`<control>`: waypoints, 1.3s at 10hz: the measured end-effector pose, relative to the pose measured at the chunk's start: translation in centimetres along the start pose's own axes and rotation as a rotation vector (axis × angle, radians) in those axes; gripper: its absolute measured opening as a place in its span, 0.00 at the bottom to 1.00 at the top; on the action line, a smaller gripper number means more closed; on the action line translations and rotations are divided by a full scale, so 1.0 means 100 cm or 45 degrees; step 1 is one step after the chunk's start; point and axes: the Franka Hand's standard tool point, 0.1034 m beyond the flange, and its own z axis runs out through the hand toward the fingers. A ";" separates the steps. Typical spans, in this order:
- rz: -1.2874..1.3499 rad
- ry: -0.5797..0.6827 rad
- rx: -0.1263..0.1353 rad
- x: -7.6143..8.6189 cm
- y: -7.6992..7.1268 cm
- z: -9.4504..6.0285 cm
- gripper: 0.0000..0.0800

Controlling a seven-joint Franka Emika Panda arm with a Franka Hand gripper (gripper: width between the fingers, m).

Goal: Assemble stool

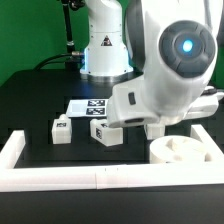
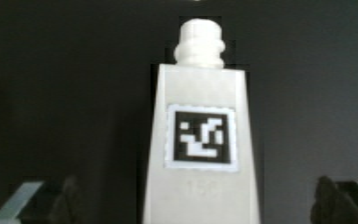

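Trouble may come if the wide-open, empty pincer [image 2: 190,203] closes off-centre on the leg [image 2: 202,120], tipping it across the surface [image 2: 60,90].

Bare desk [image 2: 69,100] strips free on both sides of leg [image 2: 202,130] between spread gripper fingers [image 2: 30,203]; seat [image 1: 182,150], loose leg [image 1: 62,130], another leg [image 1: 105,131], border rail [image 1: 100,178] crowd desk front.

Arm [image 1: 165,85] bent downward, wrist close to exterior camera. Tool [image 2: 194,200] jaws spread wide; dark fingers [image 2: 345,198] either side, nothing clamped.
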 end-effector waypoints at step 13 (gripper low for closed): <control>0.040 -0.057 0.031 -0.002 -0.012 0.024 0.42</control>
